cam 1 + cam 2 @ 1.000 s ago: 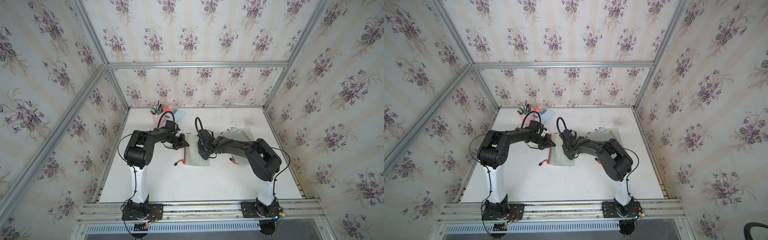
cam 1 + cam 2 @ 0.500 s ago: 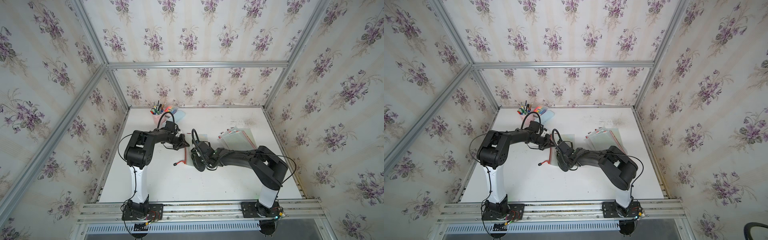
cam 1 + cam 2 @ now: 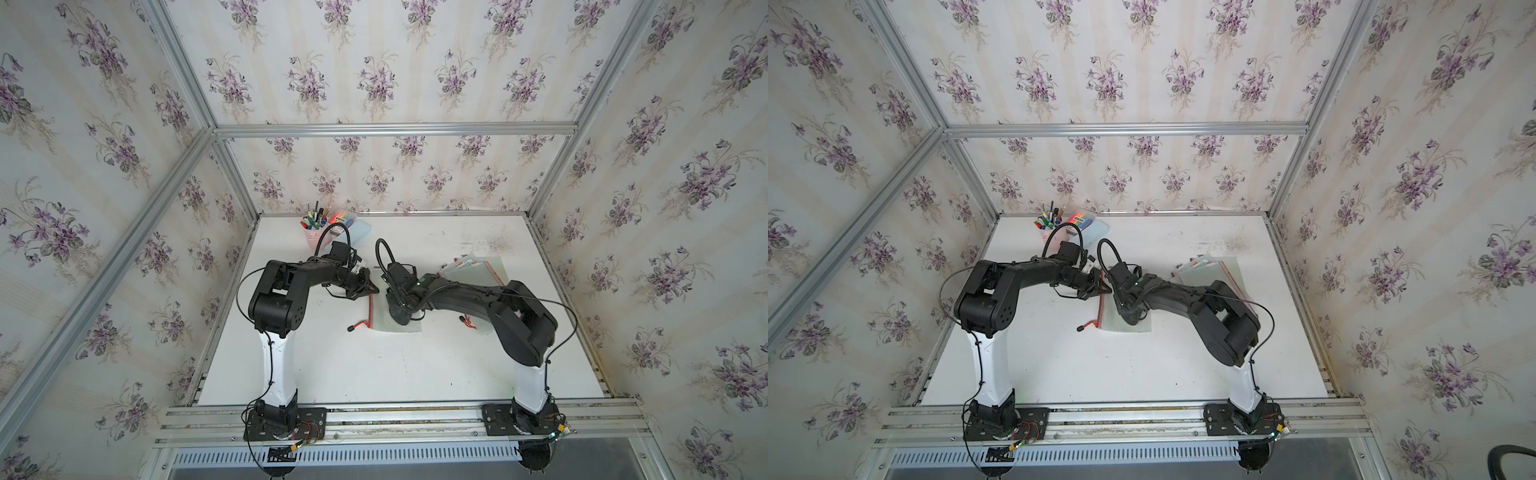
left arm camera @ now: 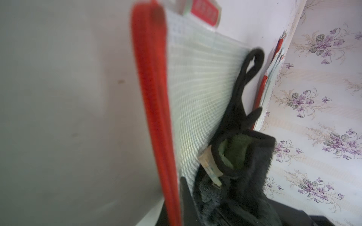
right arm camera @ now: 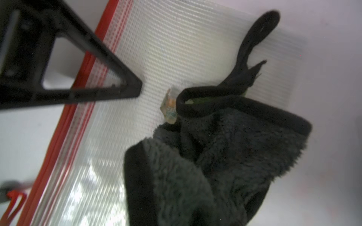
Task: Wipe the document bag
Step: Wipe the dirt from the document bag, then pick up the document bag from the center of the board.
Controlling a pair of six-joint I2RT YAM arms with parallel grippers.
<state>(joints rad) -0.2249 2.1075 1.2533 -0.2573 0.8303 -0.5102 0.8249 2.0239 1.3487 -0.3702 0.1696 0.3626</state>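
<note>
Top views: the document bag (image 3: 409, 326) lies flat at mid-worktop (image 3: 374, 374). My left jaws, pressed together, pin its zipper edge near the middle. My right jaws pinch the cloth (image 3: 400, 313), now back at mid-bag after reaching the near edge, so I judge the stroke is reversing.
Wrist views: the cloth (image 5: 215, 166) rests on the mesh.

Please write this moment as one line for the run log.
left gripper: shut, tip on document bag beside red zipper | right gripper: part open, gripping dark cloth, cloth lying on bag | stage: wiping
</note>
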